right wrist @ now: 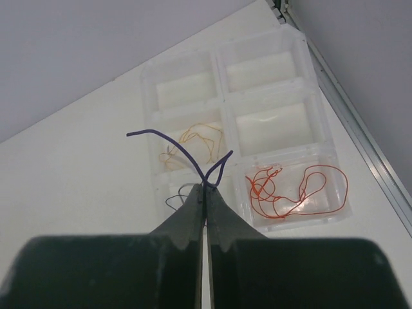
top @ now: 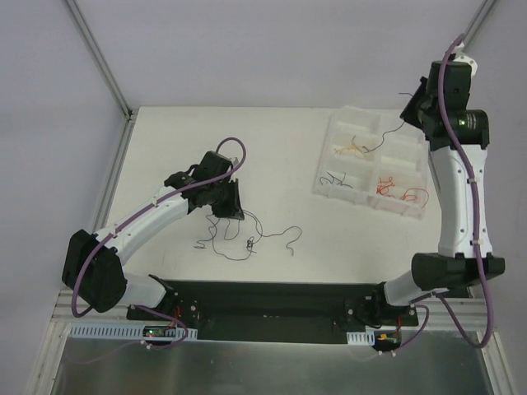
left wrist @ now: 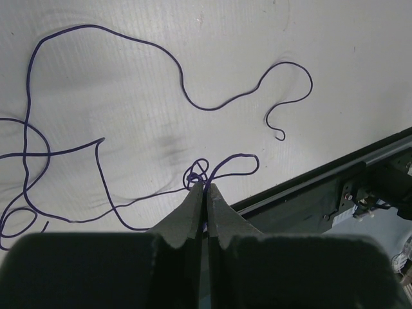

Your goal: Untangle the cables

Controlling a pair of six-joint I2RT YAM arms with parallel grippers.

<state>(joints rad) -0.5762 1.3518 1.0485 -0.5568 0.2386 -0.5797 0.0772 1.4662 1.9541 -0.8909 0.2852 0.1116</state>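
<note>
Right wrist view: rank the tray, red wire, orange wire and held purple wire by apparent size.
1. Tray.
2. Red wire and purple wire: similar spread, and purple sits nearer the camera, so unranked.
3. Orange wire.

Two matching arms on view: the left arm (top: 152, 216) wears smooth white shells between chunky black joint housings, and the right arm (top: 457, 193) shows the same white-and-black livery, with a small green light (top: 469, 122) glowing on its upper black joint. A thick purple cable (top: 233, 144) runs along each arm in loose loops. Both rise from a long black base plate (top: 272, 300). Up close, the left gripper (left wrist: 205, 188) and right gripper (right wrist: 206, 188) show matte black, wedge-shaped fingers (left wrist: 190, 215) with rough, grainy edges.
</note>
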